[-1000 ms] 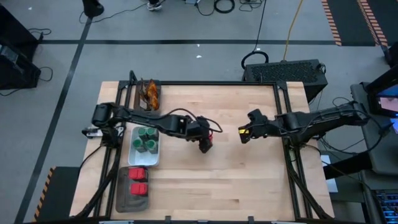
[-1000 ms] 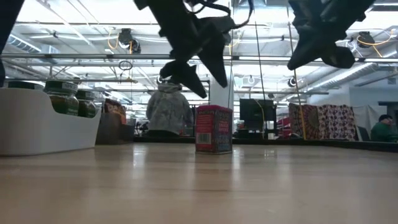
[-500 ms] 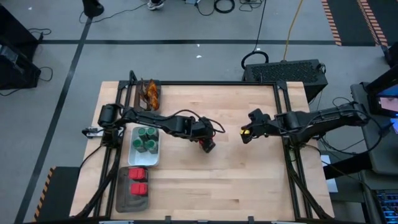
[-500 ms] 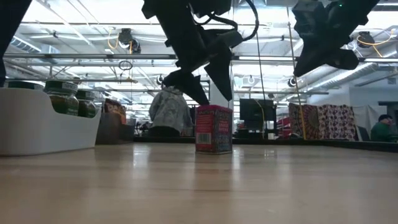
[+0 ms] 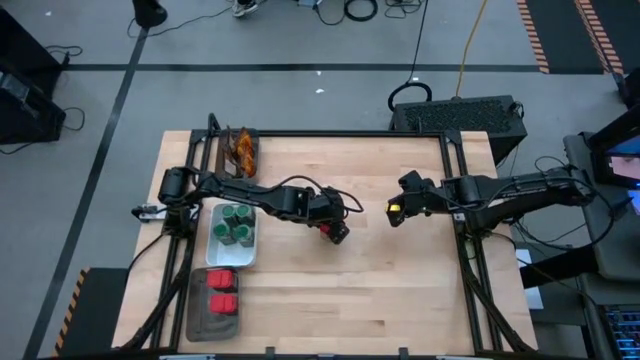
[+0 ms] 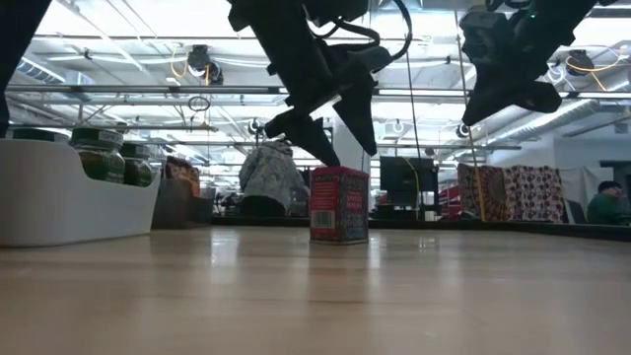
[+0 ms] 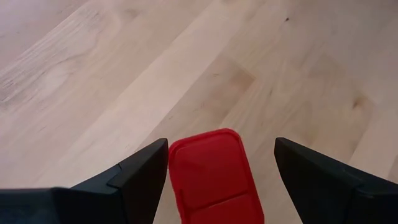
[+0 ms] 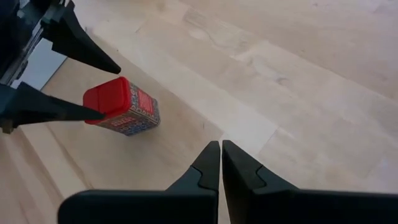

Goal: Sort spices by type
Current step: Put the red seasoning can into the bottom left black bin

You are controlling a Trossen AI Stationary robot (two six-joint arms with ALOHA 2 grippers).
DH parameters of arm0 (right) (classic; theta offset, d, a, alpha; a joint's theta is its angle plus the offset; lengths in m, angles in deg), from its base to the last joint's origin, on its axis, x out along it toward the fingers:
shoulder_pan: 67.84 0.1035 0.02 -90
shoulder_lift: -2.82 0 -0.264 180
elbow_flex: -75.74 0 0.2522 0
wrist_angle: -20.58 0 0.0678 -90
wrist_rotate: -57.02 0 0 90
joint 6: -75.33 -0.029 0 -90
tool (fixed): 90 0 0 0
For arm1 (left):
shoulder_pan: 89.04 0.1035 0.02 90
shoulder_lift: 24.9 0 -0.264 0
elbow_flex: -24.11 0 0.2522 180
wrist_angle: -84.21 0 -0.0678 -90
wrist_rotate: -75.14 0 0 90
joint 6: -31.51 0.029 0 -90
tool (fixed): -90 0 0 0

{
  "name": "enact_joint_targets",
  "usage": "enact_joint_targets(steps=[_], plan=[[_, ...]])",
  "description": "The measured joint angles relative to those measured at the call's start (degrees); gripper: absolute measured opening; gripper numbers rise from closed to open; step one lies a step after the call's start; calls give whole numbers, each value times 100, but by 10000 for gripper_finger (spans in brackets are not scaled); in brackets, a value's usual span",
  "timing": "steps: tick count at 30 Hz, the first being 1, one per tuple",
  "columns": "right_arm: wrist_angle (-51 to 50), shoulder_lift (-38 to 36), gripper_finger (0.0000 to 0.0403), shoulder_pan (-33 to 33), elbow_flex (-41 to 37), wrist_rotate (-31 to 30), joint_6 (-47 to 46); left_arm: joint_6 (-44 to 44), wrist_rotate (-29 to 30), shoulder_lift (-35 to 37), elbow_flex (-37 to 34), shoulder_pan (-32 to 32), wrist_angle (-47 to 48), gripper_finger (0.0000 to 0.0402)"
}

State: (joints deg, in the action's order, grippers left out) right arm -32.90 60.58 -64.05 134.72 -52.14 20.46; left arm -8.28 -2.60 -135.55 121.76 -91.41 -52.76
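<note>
A large open industrial lab or workshop. Taped lines (image 5: pixel 300 68) cross the grey floor (image 5: pixel 300 35). Pipes and strip lights (image 6: pixel 118 44) hang overhead.

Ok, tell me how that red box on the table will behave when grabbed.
The red box looks stiff-walled with flat faces, so it probably won't roll. Standing upright and taller than wide, it could tip if nudged. The left gripper has its jaws open on either side of it.

The high view looks straight down on the whole tabletop (image 5: pixel 380 290). The low view looks level across it. Each wrist view looks down, close. All four share the red packet (image 5: pixel 338 233).
</note>
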Motion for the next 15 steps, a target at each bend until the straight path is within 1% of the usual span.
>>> enact_joint_targets(steps=[12,15], plan=[[0,1,0,-82,0,2,132,5,-14,-285,-7,11,206,294],[0,2,0,-95,0,2,158,4,-41,-359,-8,11,126,294]])
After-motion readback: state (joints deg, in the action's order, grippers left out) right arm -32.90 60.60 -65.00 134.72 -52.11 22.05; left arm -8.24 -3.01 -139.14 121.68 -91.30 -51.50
